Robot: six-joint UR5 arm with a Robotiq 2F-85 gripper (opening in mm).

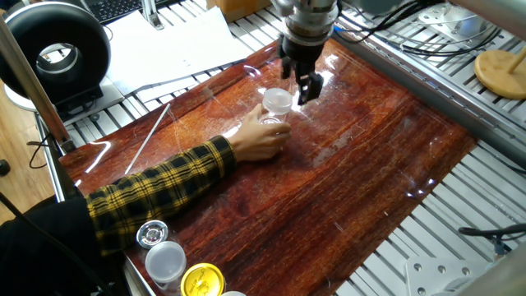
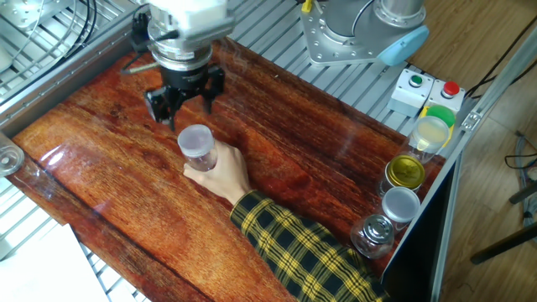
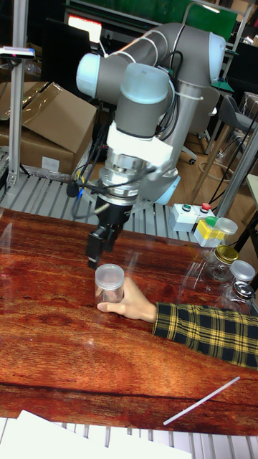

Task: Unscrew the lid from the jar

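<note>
From one fixed view, the gripper hangs above the wooden table with its fingers spread and nothing between them, just up and to the right of the lid. That lid sits on the jar, which stands upright on the table, steadied by a person's hand in a yellow plaid sleeve.

From the other fixed view, the gripper is clear of the lid, fingers apart and empty, with the jar standing just below it in the hand. Spare jars (one yellow-lidded, one metallic) cluster at the table's right edge.

In the tall fixed view, the gripper hovers just above and left of the lid; the jar rests on the table, the hand wrapped around its base. A white straw lies near the front edge.
</note>
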